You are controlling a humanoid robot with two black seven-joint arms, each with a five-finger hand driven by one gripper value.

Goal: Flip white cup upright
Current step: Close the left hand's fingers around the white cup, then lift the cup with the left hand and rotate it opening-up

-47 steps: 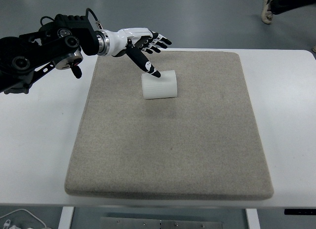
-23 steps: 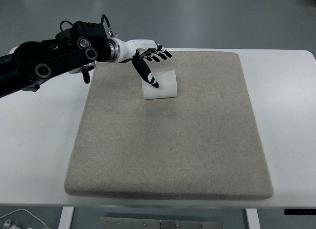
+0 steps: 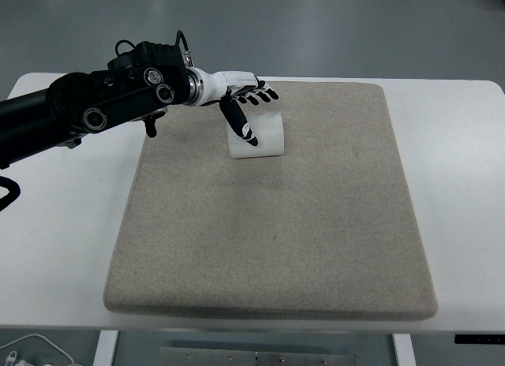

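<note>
A white cup (image 3: 262,137) lies on its side on the grey mat (image 3: 316,224), near the middle of the mat's far part. My left hand (image 3: 246,107) hangs over the cup's left end, fingers spread. Its thumb (image 3: 240,123) points down across the cup's near-left face, while the other fingers (image 3: 259,92) reach past the cup's far side. The hand holds nothing. My left arm (image 3: 102,98), black and bulky, comes in from the left edge. No right arm shows.
The mat covers most of a white table (image 3: 465,184). Grey floor lies beyond the table's far edge. A white cable (image 3: 31,352) lies at the bottom left corner, below the table.
My left arm has lowered the hand closer to the cup; the thumb now drops over the cup's left end. The cup has stayed in place.
</note>
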